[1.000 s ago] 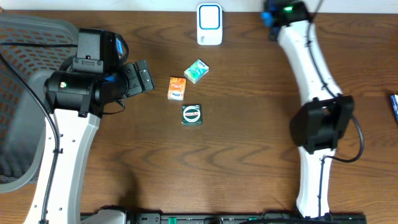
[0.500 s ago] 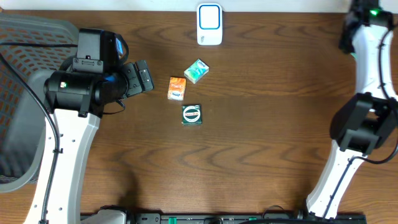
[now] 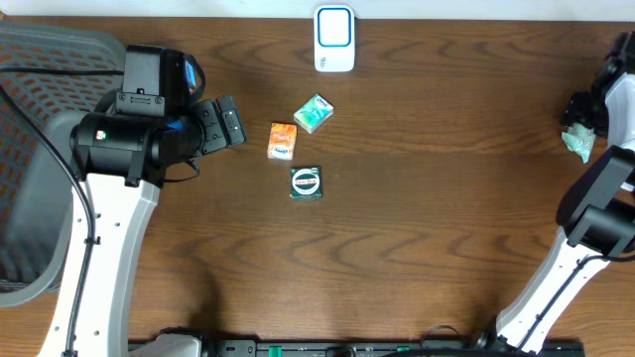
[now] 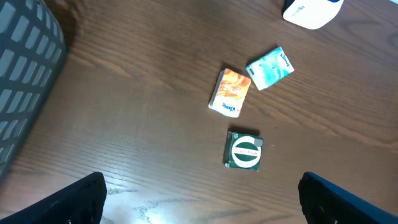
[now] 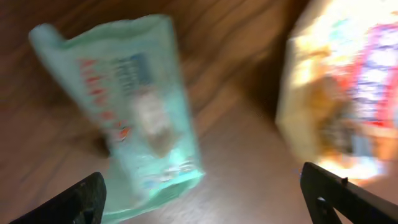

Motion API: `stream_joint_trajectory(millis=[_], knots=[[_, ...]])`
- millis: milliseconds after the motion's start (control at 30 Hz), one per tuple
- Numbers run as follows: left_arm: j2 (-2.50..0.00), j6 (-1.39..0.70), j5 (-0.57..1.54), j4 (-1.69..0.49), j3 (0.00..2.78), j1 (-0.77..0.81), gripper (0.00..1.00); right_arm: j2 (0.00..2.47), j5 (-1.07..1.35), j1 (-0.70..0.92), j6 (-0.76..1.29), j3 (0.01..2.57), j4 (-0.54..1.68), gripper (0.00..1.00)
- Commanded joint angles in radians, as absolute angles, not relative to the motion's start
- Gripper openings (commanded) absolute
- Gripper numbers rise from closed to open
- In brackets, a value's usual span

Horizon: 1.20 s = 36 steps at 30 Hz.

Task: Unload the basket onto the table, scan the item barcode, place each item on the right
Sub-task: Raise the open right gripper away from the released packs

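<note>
Lying near the table's [image 3: 427,248] right edge overhead, the mint packet [image 3: 578,145] sits just beside the right gripper [image 3: 593,107]; bare wood opens leftward. Left wrist: the left gripper [image 4: 202,205] gapes wide above three packs [image 4: 244,150]. Right wrist: jaws wide, packet blurred, seemingly red-lettered.

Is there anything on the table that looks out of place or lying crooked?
A pale green packet lies beside another colourful packet at the far right edge of the table, far from the orange pack, mint pack and dark green pack in the middle. Those three lie at different angles. Nothing looks spilled or torn.
</note>
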<state>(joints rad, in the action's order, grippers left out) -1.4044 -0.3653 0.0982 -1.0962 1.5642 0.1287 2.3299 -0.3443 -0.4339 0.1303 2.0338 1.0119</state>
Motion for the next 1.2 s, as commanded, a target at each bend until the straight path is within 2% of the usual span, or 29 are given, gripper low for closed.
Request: stream_joint_trajectory(millis=[0,100,133,200,300,333,400,467,567,800,1033,1167], knots=[[-1.405,-0.36,0.092,-1.099,1.576,0.125,0.98,2.31,-0.124,-0.42,0.152,2.027,0.998,0.94],[-1.405,-0.36,0.092,-1.099,1.576,0.125,0.98,2.31,-0.033,-0.401,0.152,2.027,0.978,0.91],[-1.405,-0.36,0.092,-1.099,1.576,0.125,0.98,2.31,-0.018,-0.393,0.152,2.027,0.973,0.86],[-1.405,-0.36,0.092,-1.099,1.576,0.125,0.98,2.31,-0.016,-0.376,0.152,2.027,0.967,0.71],[-1.405,-0.36,0.092,-1.099,1.576,0.125,0.98,2.31,-0.018,-0.353,0.152,2.026,0.96,0.39],[-1.405,-0.36,0.092,-1.099,1.576,0.125,0.98,2.31,-0.023,-0.35,0.152,2.023,0.953,0.32],[-1.405,-0.36,0.092,-1.099,1.576,0.125,0.98,2.31,-0.046,-0.348,0.152,2.01,0.93,0.18],[-1.405,-0.36,0.092,-1.099,1.576,0.125,0.98,2.31,-0.086,-0.348,0.152,1.99,0.906,0.12],[-1.405,-0.36,0.092,-1.099,1.576,0.125,0.98,2.31,-0.159,-0.353,0.152,1.948,0.85,0.12],[-1.405,-0.36,0.092,-1.099,1.576,0.125,0.98,2.31,-0.245,-0.376,0.14,1.832,0.685,0.21],[-1.405,-0.36,0.092,-1.099,1.576,0.125,0.98,2.31,-0.262,-0.422,0.113,1.757,0.57,0.22],[-1.405,-0.36,0.092,-1.099,1.576,0.125,0.98,2.31,-0.382,-0.447,0.11,1.755,0.572,0.22]])
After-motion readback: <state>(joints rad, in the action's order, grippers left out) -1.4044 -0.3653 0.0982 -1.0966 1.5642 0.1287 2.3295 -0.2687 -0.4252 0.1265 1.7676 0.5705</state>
